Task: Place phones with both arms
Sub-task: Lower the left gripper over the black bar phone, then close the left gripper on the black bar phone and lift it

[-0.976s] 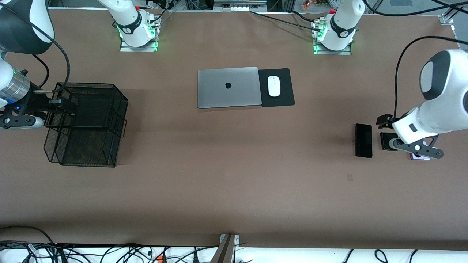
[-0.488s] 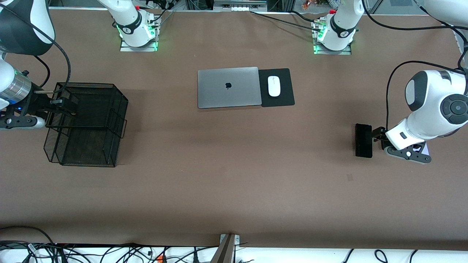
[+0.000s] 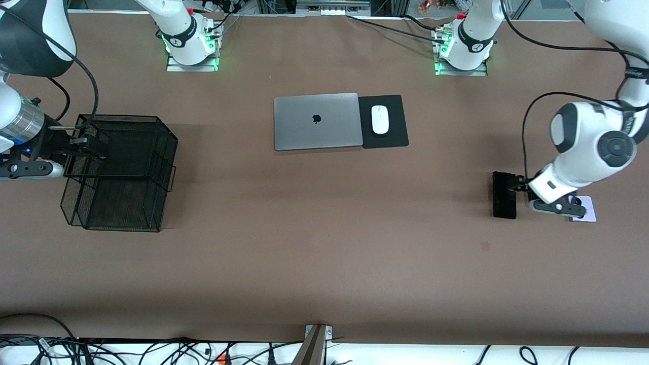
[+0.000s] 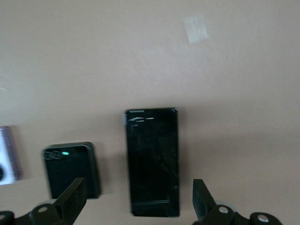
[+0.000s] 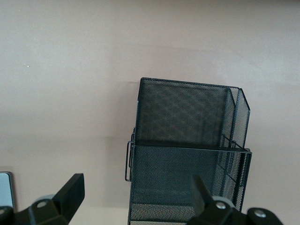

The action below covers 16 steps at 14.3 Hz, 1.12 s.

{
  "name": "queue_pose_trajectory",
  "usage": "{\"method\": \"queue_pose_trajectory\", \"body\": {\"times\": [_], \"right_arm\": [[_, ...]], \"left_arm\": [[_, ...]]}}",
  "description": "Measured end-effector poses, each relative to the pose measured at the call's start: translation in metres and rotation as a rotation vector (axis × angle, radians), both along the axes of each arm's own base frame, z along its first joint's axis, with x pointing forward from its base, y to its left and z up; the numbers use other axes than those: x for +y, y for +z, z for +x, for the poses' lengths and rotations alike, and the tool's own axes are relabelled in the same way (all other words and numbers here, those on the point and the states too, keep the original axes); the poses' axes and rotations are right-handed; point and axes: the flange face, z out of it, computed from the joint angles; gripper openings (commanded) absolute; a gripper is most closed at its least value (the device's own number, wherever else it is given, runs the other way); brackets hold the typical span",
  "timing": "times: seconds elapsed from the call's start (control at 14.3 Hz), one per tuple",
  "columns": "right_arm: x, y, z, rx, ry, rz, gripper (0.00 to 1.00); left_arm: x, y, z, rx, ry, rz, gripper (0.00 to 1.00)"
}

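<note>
Clearly the left gripper [image 4: 136, 206], jaws spread, hangs over the long black phone [image 4: 152, 161], straddling its width; the right gripper [image 5: 133, 206], also spread, waits over the mesh basket [image 5: 187, 159].

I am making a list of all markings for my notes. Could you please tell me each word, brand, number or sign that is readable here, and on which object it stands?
No readable words or numbers anywhere.
Apple logo, a sign without text: on the lid of the grey laptop.
Long black phone, black flip phone, white mouse, mesh basket: no markings visible.
Round badges on the arm bases: too small to read.
</note>
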Motion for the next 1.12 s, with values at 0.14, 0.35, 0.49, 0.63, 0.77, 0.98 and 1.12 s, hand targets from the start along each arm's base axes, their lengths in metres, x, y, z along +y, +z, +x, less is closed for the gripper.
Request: {"method": "queue_pose_trajectory", "body": {"times": [0.14, 0.35, 0.49, 0.63, 0.77, 0.98, 1.12], "right_arm": [[0.0, 0.0, 0.0, 0.001, -0.002, 0.0, 1.0], [-0.001, -0.001, 0.0, 0.003, -0.007, 0.0, 1.0], [-0.003, -0.002, 0.001, 0.005, -0.013, 0.0, 1.0], [-0.005, -0.005, 0.001, 0.009, -0.016, 0.0, 1.0], [-0.005, -0.006, 0.002, 0.011, -0.017, 0.0, 1.0], [-0.005, -0.008, 0.003, 0.014, -0.017, 0.0, 1.0], [-0.005, -0.008, 0.003, 0.013, -0.018, 0.0, 1.0]], "left_arm": [[-0.006, -0.018, -0.007, 0.025, -0.002, -0.007, 1.0], [-0.008, -0.043, -0.011, 0.035, -0.004, -0.017, 1.0], [-0.01, -0.06, -0.013, 0.017, -0.006, -0.025, 1.0], [-0.01, -0.073, -0.015, 0.018, -0.005, -0.031, 1.0], [-0.008, -0.08, -0.016, 0.015, -0.002, -0.034, 1.0], [-0.002, -0.083, -0.016, 0.015, 0.008, -0.033, 1.0], [0.001, -0.084, -0.016, 0.012, 0.012, -0.032, 1.0]]}}
